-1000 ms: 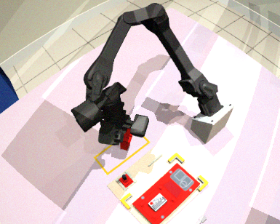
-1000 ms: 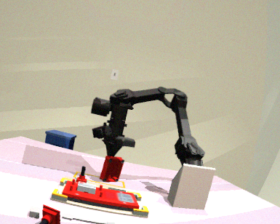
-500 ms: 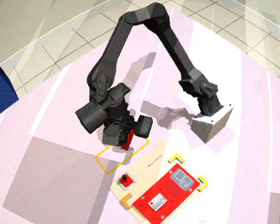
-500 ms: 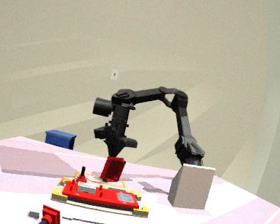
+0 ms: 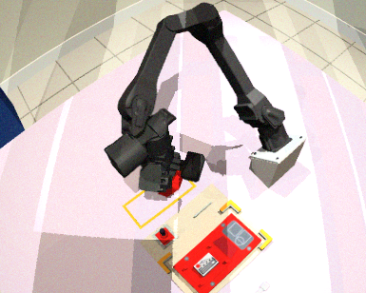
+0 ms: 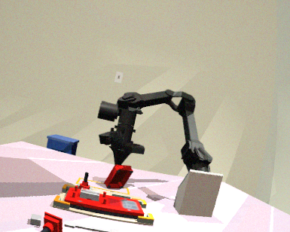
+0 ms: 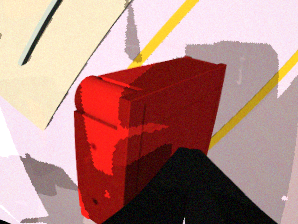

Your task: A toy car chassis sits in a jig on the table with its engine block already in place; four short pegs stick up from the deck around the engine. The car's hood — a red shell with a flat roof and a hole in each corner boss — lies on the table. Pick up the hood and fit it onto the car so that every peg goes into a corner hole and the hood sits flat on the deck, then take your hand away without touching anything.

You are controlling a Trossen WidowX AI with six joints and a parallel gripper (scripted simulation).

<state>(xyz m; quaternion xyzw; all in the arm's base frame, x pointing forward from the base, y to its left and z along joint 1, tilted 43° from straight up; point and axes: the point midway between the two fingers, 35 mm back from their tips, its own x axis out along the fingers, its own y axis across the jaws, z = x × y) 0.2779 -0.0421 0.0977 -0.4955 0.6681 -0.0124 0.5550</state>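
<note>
The tool (image 5: 164, 185) (image 6: 119, 163) (image 7: 186, 157) points down over the surface (image 6: 16, 166), closed, its fingertips together with no gap to be seen and nothing gripped between them.

From left to right in the exterior view, a blue box (image 5: 2, 114) (image 6: 62, 145) stands well apart from the tool, off to its left and farther back. Lower left of the tool, in the foreground, is a red part (image 6: 53, 222). Nearer the tool, still lower and to its left, a red piece with a black knob (image 5: 163, 235) (image 6: 86, 184) stands upright.

The red chassis (image 5: 230, 244) (image 6: 112, 201) lies below the tool and toward the viewer, in its jig (image 5: 189, 228) (image 6: 99, 217) (image 7: 50, 75). The engine block (image 5: 206, 264) (image 6: 90, 194) sits on the deck, with red pegs (image 6: 104, 195) sticking up beside it.

Directly beneath the tool, the hood (image 5: 177, 183) (image 6: 119, 177) (image 7: 165, 117) is tipped up on edge and leaning, off the chassis, over the yellow outline (image 5: 168, 206) (image 6: 79, 179) (image 7: 170, 28). Its upper edge is right at the fingertips; whether they touch, I cannot tell.

Well to the right of the tool, the pale block (image 5: 273, 171) (image 6: 201, 196) carries the arm.
</note>
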